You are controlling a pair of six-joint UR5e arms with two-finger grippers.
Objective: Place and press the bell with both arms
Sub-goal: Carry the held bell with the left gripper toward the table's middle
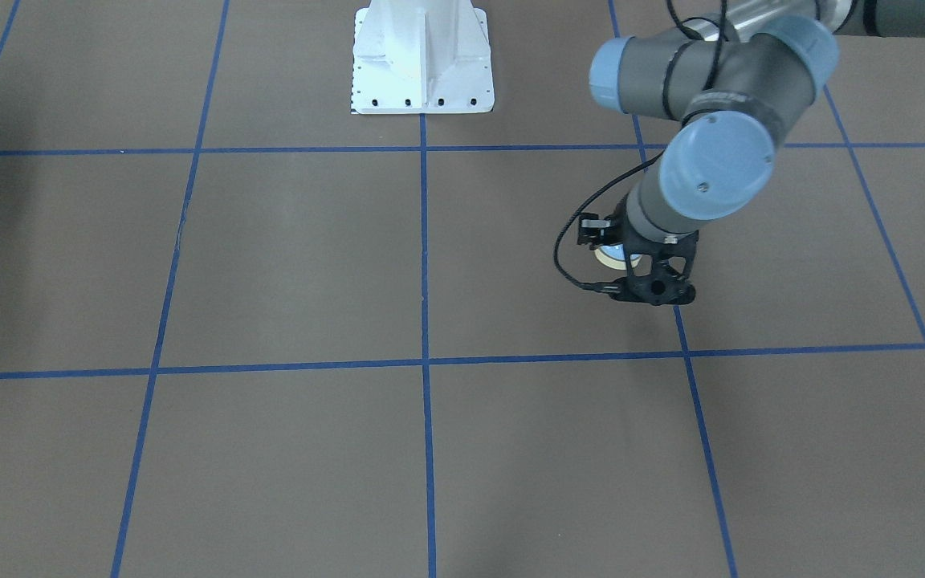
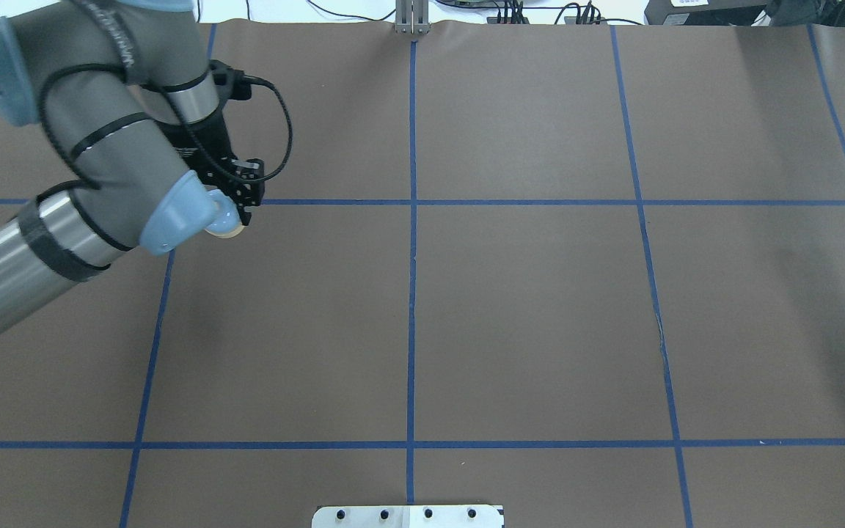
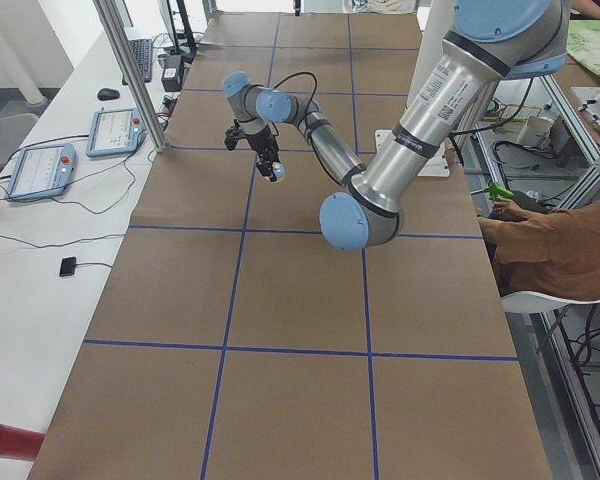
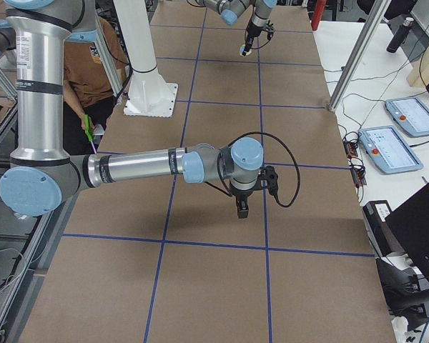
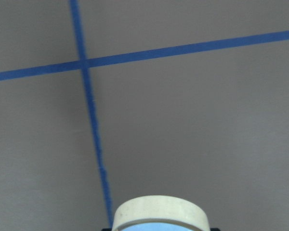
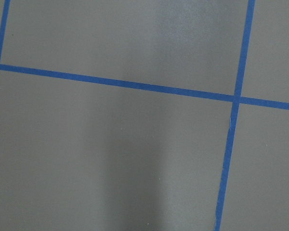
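The bell (image 2: 227,227) is small, with a light blue dome and a cream base ring. My left gripper (image 2: 239,214) is shut on it on the table's left half, just past a blue tape line. The front view shows the same bell (image 1: 609,255) in the left gripper (image 1: 621,261), which seems to be a little above the paper. In the left wrist view the bell's rim (image 5: 159,214) fills the bottom edge. My right gripper (image 4: 242,209) hangs over the table and shows only in the right side view, so I cannot tell if it is open or shut.
The brown table cover (image 2: 525,308) carries a blue tape grid. The white pedestal base (image 1: 422,64) stands at the robot's edge. A seated person (image 3: 550,250) is beside the table on the robot's side. Teach pendants (image 3: 40,170) and a metal post (image 3: 130,70) line the far edge.
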